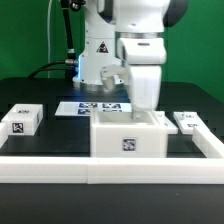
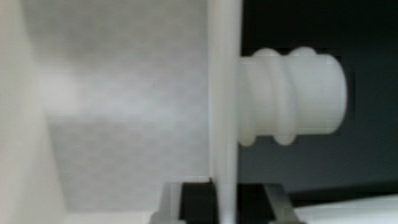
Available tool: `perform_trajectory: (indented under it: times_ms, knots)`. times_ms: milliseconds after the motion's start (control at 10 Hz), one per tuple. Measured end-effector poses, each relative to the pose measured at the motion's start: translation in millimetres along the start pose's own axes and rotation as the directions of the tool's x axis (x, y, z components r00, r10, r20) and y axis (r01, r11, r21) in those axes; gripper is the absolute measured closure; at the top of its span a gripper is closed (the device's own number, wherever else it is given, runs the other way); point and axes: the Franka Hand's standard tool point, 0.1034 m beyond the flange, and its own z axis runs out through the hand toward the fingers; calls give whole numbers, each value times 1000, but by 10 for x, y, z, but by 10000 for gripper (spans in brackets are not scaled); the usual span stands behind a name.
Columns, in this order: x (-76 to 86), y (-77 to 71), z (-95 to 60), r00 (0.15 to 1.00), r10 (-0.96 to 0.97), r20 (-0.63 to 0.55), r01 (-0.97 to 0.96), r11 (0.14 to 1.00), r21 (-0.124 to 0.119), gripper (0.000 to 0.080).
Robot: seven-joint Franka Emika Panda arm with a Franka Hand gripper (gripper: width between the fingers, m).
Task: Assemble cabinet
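Note:
The cabinet point(image 1: 128, 136), a big white box with a square tag on its front, stands at the middle front of the table. My gripper point(image 1: 146, 106) reaches down from above onto its top, towards the exterior view's right. In the wrist view my gripper point(image 2: 224, 192) has its black fingers point(image 2: 192, 203) closed on the edge of a thin upright white panel point(image 2: 224, 90). A ribbed round white knob point(image 2: 294, 95) sticks out from one side of that panel. Whether the panel is a wall of the cabinet or a separate piece I cannot tell.
A small white tagged block point(image 1: 22, 120) lies at the exterior view's left, and another tagged white piece point(image 1: 187, 121) at its right. The marker board point(image 1: 92, 106) lies behind the cabinet. A white rail point(image 1: 60, 165) runs along the table's front.

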Motion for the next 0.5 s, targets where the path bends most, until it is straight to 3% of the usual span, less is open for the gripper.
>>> perform_trajectory:
  times_ms: [100,500]
  knots:
    - [126,102,1,1000,-30,0,30,999,-13,764]
    - [94,96,2,1000,-23,0,23,1000,-13,764]
